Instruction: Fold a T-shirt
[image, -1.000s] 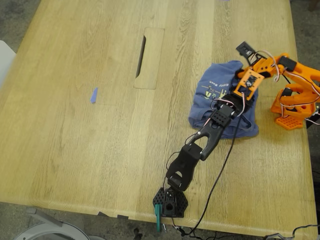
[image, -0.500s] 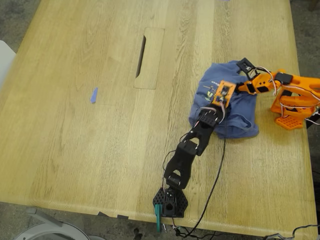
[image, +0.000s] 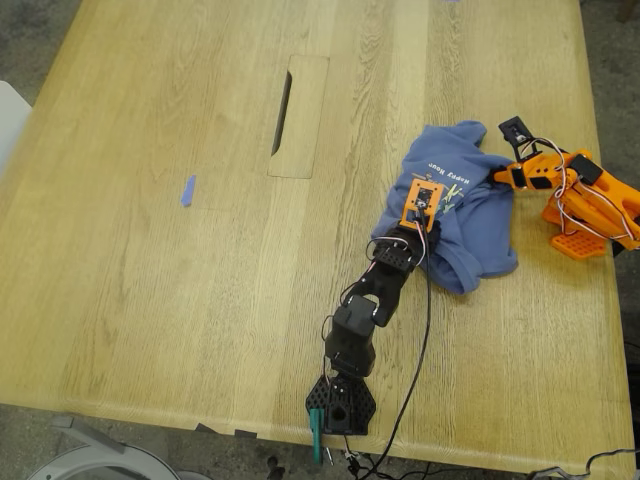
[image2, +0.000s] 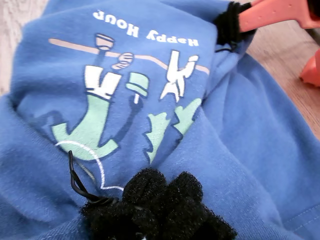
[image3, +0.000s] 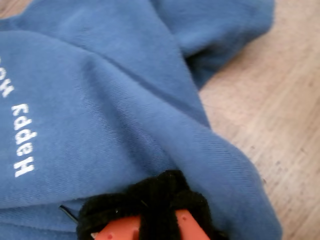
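The blue T-shirt (image: 470, 228) lies bunched on the table toward the exterior view's right, with its chest graphic and white lettering (image2: 145, 30) facing up. My first gripper (image: 424, 212), on the black arm, rests on the shirt just below the graphic. Its black foam pads (image2: 150, 192) are pressed together on the cloth. My second gripper (image: 497, 177), on the orange arm, pinches the shirt's edge at the exterior view's right. It also shows in the first wrist view (image2: 231, 24). Its black pad (image3: 150, 197) is closed on a fold of the T-shirt (image3: 100, 100).
The wooden table (image: 150, 300) has a long slot (image: 298, 115) near its middle and a small blue tape scrap (image: 187, 190) at the exterior view's left. The black arm's base (image: 340, 405) sits at the near edge; the orange arm's base (image: 580, 225) stands at the right edge.
The black arm has swung toward the exterior view's left and drawn in. The orange arm has pulled back to the right. The shirt between them has spread, and its graphic now shows.
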